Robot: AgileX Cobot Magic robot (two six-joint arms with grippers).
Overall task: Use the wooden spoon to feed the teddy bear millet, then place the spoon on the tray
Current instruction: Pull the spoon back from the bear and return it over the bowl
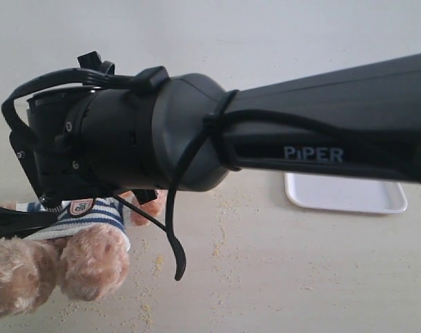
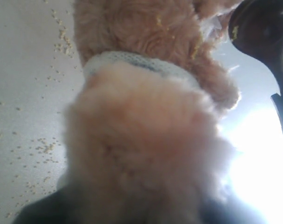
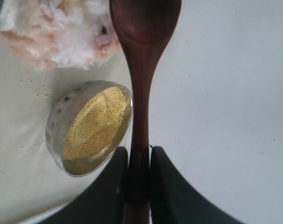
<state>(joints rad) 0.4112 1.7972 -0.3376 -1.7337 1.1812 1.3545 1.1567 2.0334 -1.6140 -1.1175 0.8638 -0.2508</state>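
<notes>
**Spoon held at a plush bear's muzzle, millet bowl close by**

A robot's right gripper (image 3: 139, 151) pinches the thin handle of a dark wooden spoon (image 3: 141, 88), well back from its oval end. The jaws stand nearly together, pressed flat against both sides of the handle. The spoon points toward the bear (image 3: 52, 32), with its oval end just beside the whitish muzzle. That end looks almost bare, with only a few grains stuck to it.

A small steel bowl (image 3: 57, 123) heaped with millet (image 3: 97, 121) sits just beside the handle. Loose grains speckle the table (image 1: 300, 277).

The spoon is probably light, stiff and glossy, so it could twist or slide in a pinch. A firm hold on the handle that keeps the oval end level seems the right grip. The millet is loose and would roll off at any tilt. The bear is soft and would give under a push.

The left gripper (image 2: 132, 212) appears to close narrowly on a furry limb of the bear. Only dark edges show on either side of the fur, so this is a judgement.

The white tray (image 1: 349, 198) lies farther back on the table, well apart from the bear and partly hidden by a large black arm.
</notes>
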